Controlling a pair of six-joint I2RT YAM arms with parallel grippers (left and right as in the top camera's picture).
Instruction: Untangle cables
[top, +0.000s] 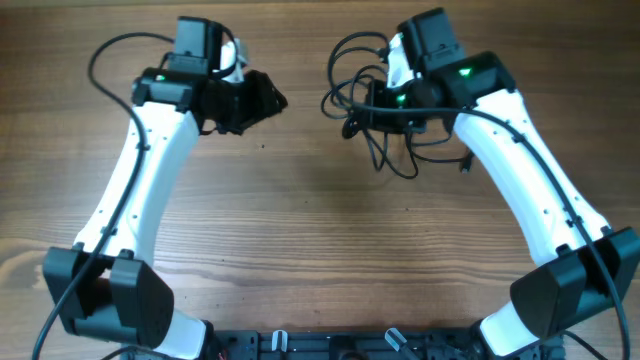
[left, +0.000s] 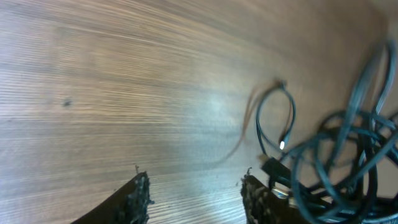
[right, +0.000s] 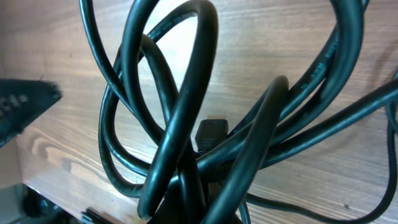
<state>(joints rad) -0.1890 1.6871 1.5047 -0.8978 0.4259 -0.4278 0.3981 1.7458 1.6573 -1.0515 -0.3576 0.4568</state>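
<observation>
The cables (top: 362, 72) are a bunch of thin black loops at the upper right of the wooden table, with loose ends trailing toward the front (top: 398, 162). My right gripper (top: 374, 104) is shut on the bunch. In the right wrist view the cables (right: 186, 106) fill the frame, hide the fingers, and show a small black plug (right: 211, 134) among the loops. My left gripper (top: 268, 100) is open and empty, left of the bunch and apart from it. In the left wrist view its jaws (left: 193, 182) are spread over bare wood, with the cables (left: 348, 155) at the right.
The wooden table (top: 300, 220) runs under both arms. The arm bases and a black rail (top: 330, 345) sit along the front edge. Each arm's own black wire loops beside its wrist (top: 105, 55).
</observation>
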